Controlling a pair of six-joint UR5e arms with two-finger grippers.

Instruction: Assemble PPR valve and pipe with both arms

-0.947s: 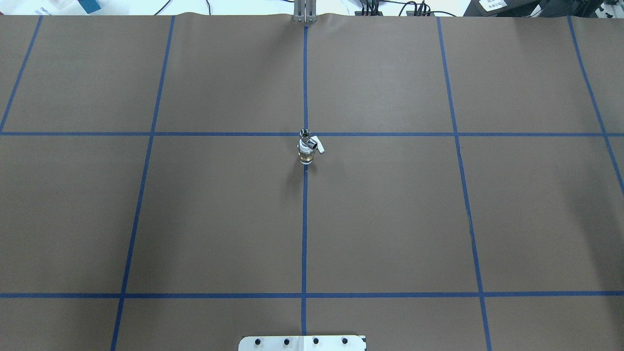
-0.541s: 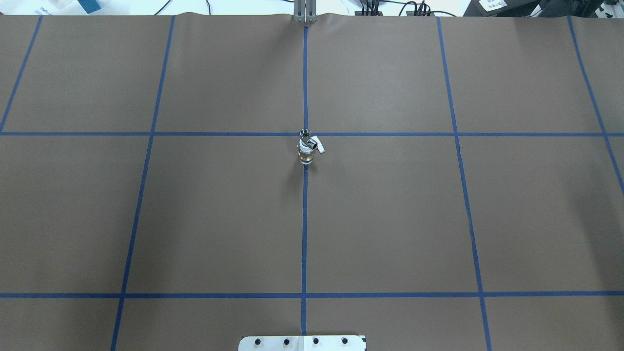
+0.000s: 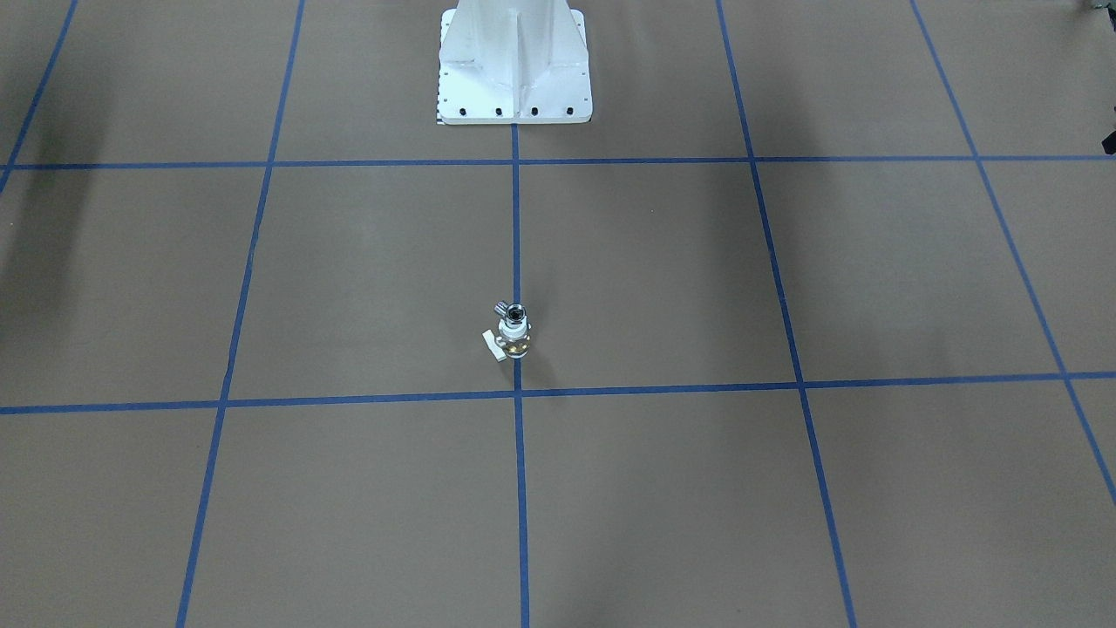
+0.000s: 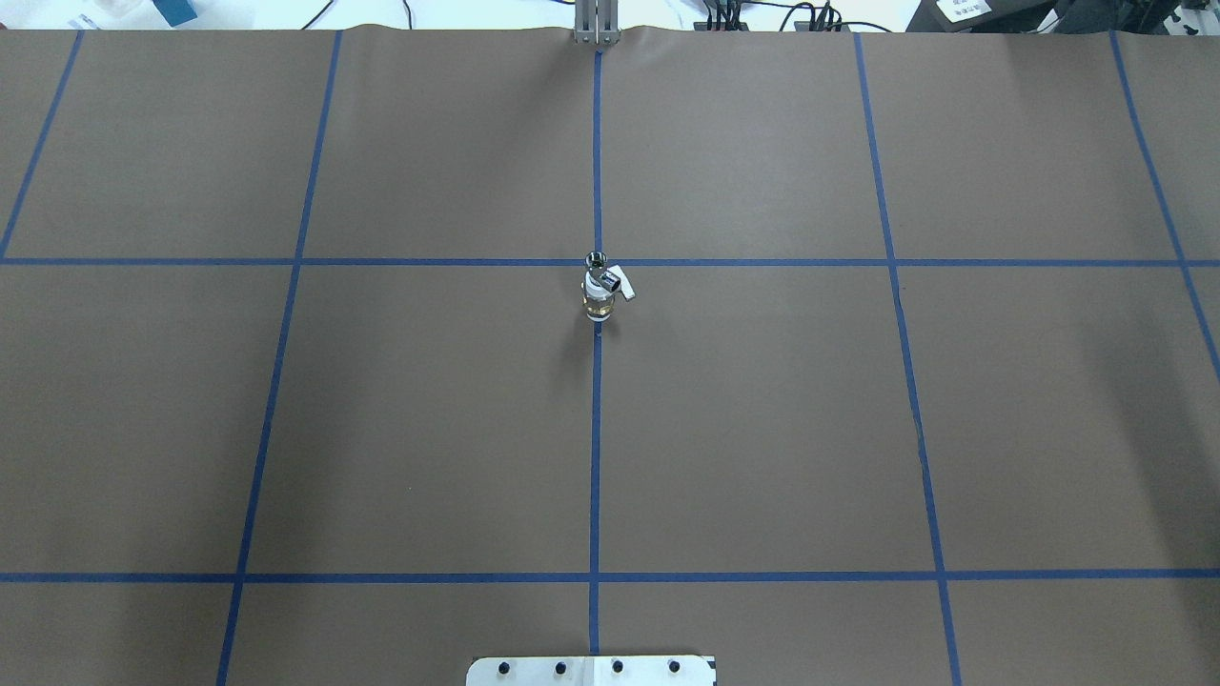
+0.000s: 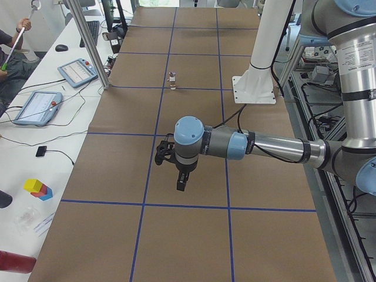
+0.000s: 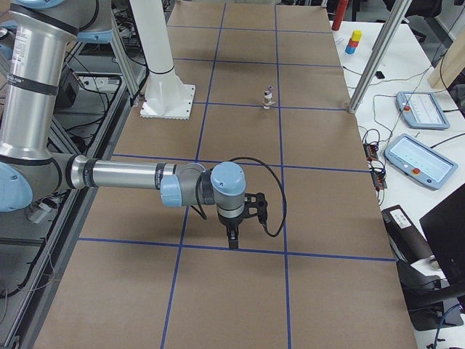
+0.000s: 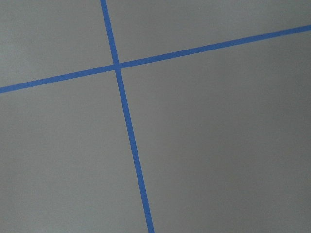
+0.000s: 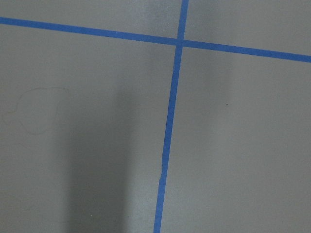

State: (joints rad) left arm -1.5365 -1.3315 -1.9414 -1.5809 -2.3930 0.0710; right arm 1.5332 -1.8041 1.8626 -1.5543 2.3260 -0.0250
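Observation:
The PPR valve [image 4: 599, 297], white with a brass middle and a small white side handle, stands upright at the table's centre on a blue tape line. The silvery pipe [image 4: 597, 258] with its dark bore sits on top of it. Both also show in the front view, valve [image 3: 514, 342] and pipe [image 3: 515, 310]. No arm is near them. My left gripper [image 5: 182, 185] hangs over the table in the left side view, and my right gripper [image 6: 232, 242] in the right side view. I cannot tell whether either is open or shut. The wrist views show only brown paper and tape.
The white pedestal base [image 3: 514, 78] stands at the robot's edge of the table. An aluminium post [image 4: 595, 24] is at the far edge. Side benches hold tablets [image 5: 35, 107] [image 6: 425, 157] and cables. Blue tape lines grid the brown table cover [image 4: 762, 429].

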